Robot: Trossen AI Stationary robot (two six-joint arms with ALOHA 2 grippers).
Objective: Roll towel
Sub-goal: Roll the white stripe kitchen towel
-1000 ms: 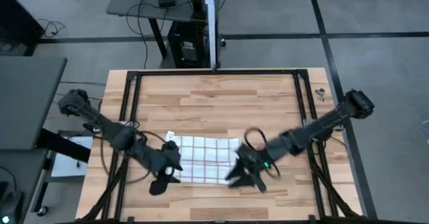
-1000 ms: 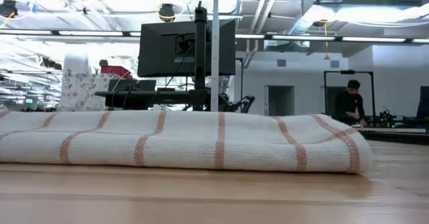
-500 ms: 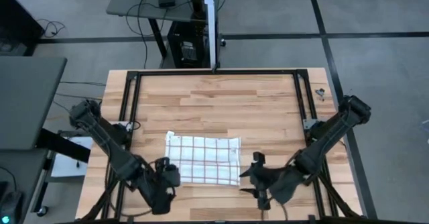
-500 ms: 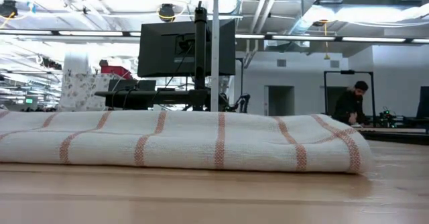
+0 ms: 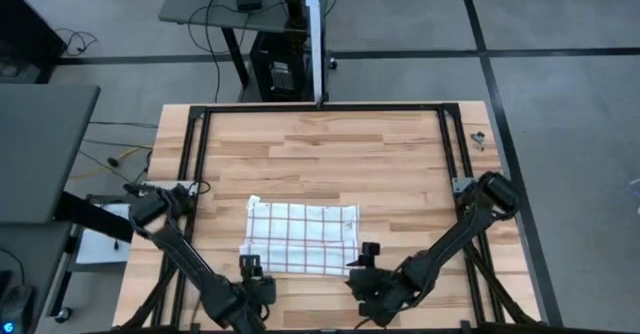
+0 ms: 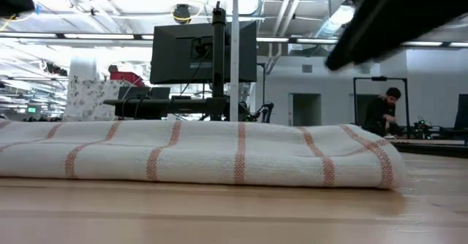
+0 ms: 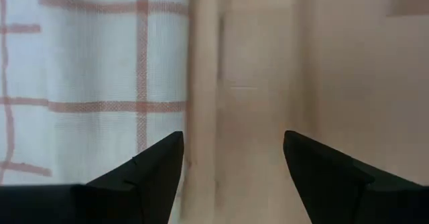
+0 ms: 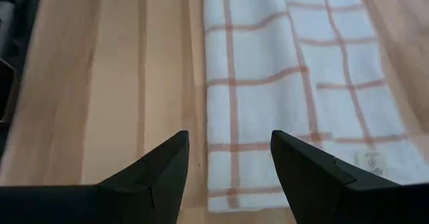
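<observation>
The towel (image 5: 300, 237), white with a reddish-brown grid, lies flat on the wooden table, near its front middle. In the low view the towel (image 6: 197, 153) shows as a thick folded pad. My left gripper (image 5: 250, 271) hangs open, low over the towel's near left corner. In the left wrist view, one finger of my left gripper (image 7: 233, 143) is over the towel (image 7: 94, 83) and the other over bare wood. My right gripper (image 5: 365, 262) is open by the near right corner. In its wrist view, my right gripper (image 8: 229, 138) straddles the towel's (image 8: 281, 83) near edge. Neither gripper touches the cloth.
A black frame (image 5: 195, 144) runs around the tabletop. Bare wood (image 5: 320, 154) stretches beyond the towel toward the far edge. A small metal piece (image 5: 478, 137) lies at the far right corner. A dark arm (image 6: 395, 17) crosses the low view's top right. A person (image 6: 384, 112) stands far off.
Both grippers have sunk and drawn back toward the table's near edge, from above the towel's near part to its two near corners. Both have tipped more steeply downward. The towel has not moved.
</observation>
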